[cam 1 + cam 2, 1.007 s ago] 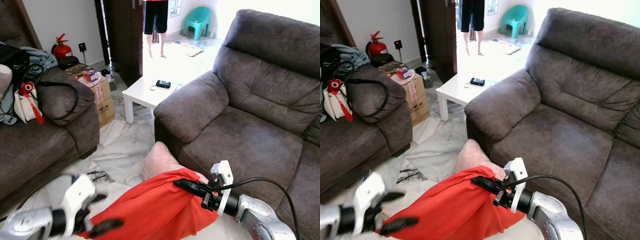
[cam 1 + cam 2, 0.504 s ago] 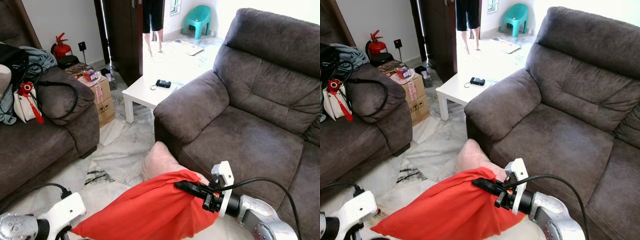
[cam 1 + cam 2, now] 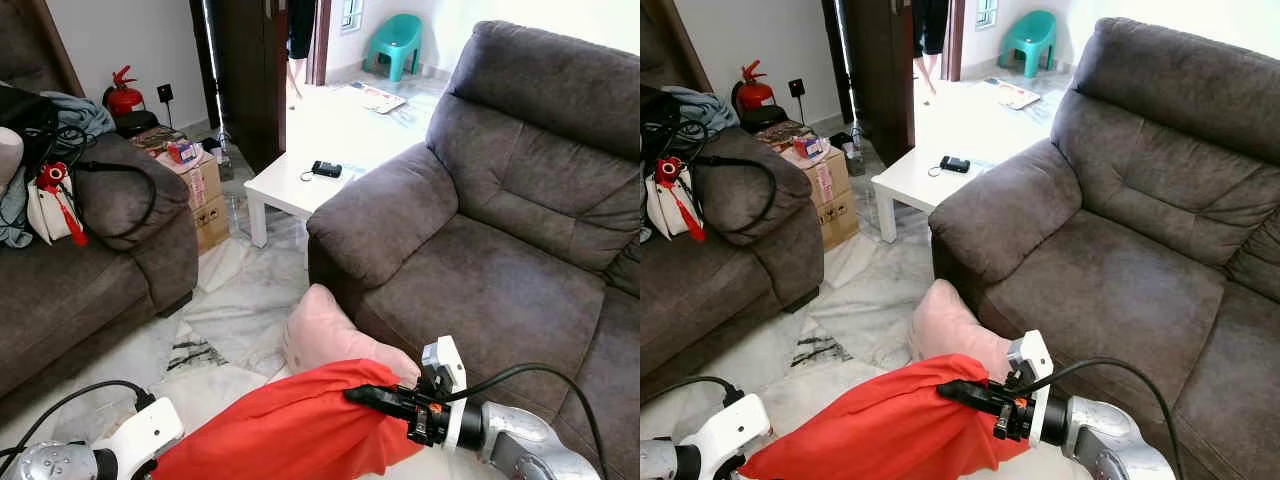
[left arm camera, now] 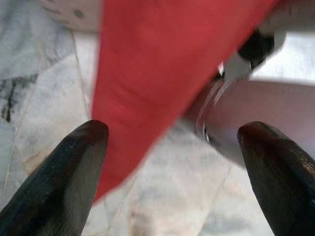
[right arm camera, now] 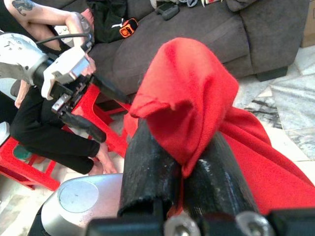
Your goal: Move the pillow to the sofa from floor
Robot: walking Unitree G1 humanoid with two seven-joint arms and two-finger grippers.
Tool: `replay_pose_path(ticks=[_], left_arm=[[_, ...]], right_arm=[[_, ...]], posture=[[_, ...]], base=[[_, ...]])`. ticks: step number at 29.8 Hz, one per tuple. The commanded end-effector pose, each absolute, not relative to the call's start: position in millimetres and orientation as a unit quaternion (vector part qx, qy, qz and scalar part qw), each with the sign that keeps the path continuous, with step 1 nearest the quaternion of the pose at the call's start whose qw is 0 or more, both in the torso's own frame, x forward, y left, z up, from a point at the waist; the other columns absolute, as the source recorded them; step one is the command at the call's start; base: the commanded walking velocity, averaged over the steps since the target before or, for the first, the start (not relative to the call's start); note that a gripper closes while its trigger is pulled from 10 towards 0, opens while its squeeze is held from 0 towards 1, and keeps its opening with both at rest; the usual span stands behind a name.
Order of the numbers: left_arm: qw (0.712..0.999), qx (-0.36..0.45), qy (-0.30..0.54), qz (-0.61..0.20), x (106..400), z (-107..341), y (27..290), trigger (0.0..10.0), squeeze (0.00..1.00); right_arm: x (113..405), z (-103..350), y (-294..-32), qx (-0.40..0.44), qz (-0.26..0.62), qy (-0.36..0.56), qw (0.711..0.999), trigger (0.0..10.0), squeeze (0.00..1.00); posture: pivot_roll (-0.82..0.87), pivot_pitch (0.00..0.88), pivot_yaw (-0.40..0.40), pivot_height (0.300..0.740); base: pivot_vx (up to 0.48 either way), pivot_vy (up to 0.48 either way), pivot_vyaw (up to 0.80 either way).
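A red pillow (image 3: pixel 290 430) hangs low over the marble floor in front of me. My right gripper (image 3: pixel 365 393) is shut on a bunch of its cloth at the right end, seen close up in the right wrist view (image 5: pixel 184 167). My left gripper (image 4: pixel 172 142) is open beside the pillow's drooping left end, its fingers wide apart and not holding the cloth. A pink pillow (image 3: pixel 325 335) lies on the floor against the big grey-brown sofa (image 3: pixel 500 280) on the right, whose seat is bare.
A white low table (image 3: pixel 295 185) stands by the sofa's arm, with cardboard boxes (image 3: pixel 205 195) beside it. A second sofa (image 3: pixel 90 260) on the left holds bags and clothes. A person (image 3: pixel 300 40) stands in the doorway; another person (image 5: pixel 49 142) sits behind me.
My left gripper has dropped away from the red pillow's left corner, and that end has sagged towards the floor. The right gripper keeps its hold. The person at the door has stepped back.
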State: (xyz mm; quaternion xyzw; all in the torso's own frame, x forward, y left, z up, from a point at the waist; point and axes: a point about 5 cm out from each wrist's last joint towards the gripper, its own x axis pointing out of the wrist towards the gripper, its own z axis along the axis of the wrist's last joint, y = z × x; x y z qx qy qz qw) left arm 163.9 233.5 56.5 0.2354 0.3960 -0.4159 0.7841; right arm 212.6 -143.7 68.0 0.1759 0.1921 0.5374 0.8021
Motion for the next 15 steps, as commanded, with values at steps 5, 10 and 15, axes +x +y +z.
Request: replay_pose_path(ticks=[5, 10, 15], left_arm=[[0.723, 0.324, 0.431, -0.432, 153.7, 40.7, 244.4, 10.0, 0.00], [0.714, 0.361, 0.427, -0.420, 158.4, 43.1, 253.2, 10.0, 0.00], [0.721, 0.424, 0.382, -0.392, 175.6, 55.0, 261.1, 10.0, 0.00]], right_arm=[[219.7, 95.3, -139.5, 0.167, 0.571, 0.126, 0.794, 10.0, 0.00], [219.6, 95.8, -143.4, 0.168, 0.568, 0.128, 0.795, 10.0, 0.00], [217.7, 96.5, -144.9, 0.171, 0.572, 0.126, 0.792, 10.0, 0.00]], posture=[[0.11, 0.000, -0.083, 0.740], [0.11, 0.000, -0.083, 0.740], [0.11, 0.000, -0.084, 0.740]], base=[[0.000, 0.000, 0.00], [0.000, 0.000, 0.00], [0.000, 0.000, 0.00]])
